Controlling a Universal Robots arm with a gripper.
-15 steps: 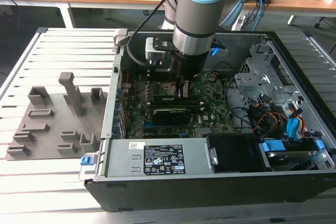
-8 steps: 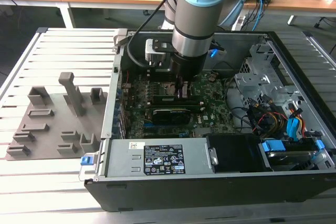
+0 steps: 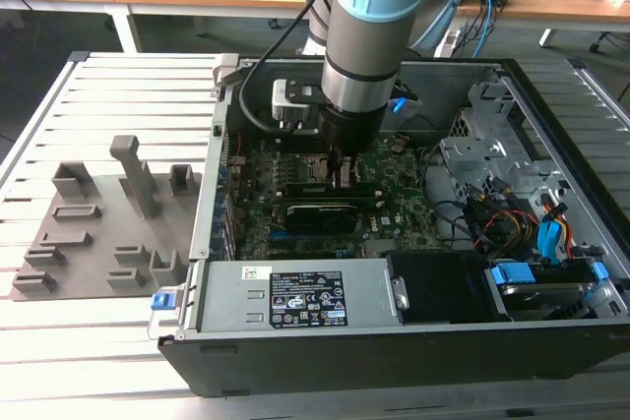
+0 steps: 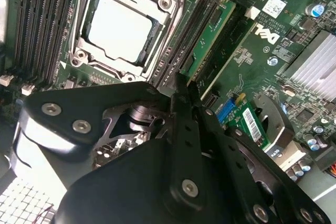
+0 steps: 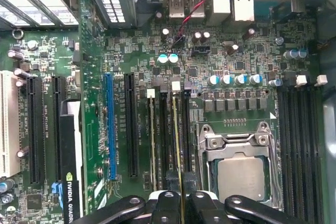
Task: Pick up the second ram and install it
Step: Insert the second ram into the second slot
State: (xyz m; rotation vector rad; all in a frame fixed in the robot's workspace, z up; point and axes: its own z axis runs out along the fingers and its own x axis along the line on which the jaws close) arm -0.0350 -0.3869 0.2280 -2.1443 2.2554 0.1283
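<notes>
Pinching the second ram edge-on in its slot, end effector closed, seated stick in second wrist view.

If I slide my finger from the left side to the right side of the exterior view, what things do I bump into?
Grey plastic fixture blocks → the computer case's left wall → green motherboard with the robot arm reaching down onto it → metal drive cage → blue cables.
</notes>
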